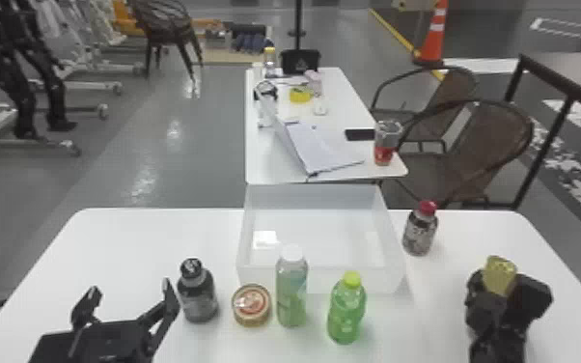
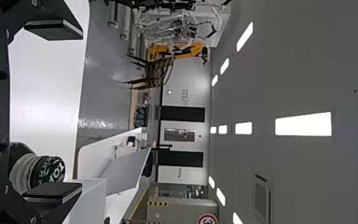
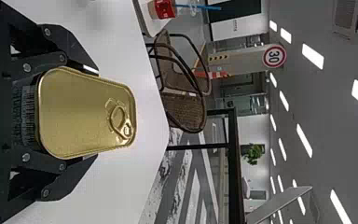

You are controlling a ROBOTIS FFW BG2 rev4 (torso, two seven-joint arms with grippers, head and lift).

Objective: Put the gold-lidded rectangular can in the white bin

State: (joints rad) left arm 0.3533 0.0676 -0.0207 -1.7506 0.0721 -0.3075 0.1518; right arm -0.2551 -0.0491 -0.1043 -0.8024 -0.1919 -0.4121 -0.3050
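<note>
So, going left to right: the left gripper (image 1: 129, 286) is hanging over the white table (image 1: 120, 251) with its flat fingers spread wide. Just beside it a dark, glossy bottle with a black cap (image 1: 198, 294) is standing, then one round, gold-rimmed tin (image 1: 251, 305) is sitting low. Next, a clear, greenish bottle with a white cap (image 1: 291, 294) is standing in front of the white bin (image 1: 321, 280), a smooth rectangular box whose floor is catching a bright patch of glare. A green see-through bottle with a lime cap (image 1: 346, 314) is standing near the bin's front wall, and a dark bottle with a red cap (image 1: 420, 234) is standing off its right side. That's making four bottles and one bin. Far right, the right gripper (image 1: 504, 290) is clamping the gold-lidded rectangular can (image 1: 499, 272), outside the bin; its shiny metal lid is showing rounded corners and one ring pull.
</note>
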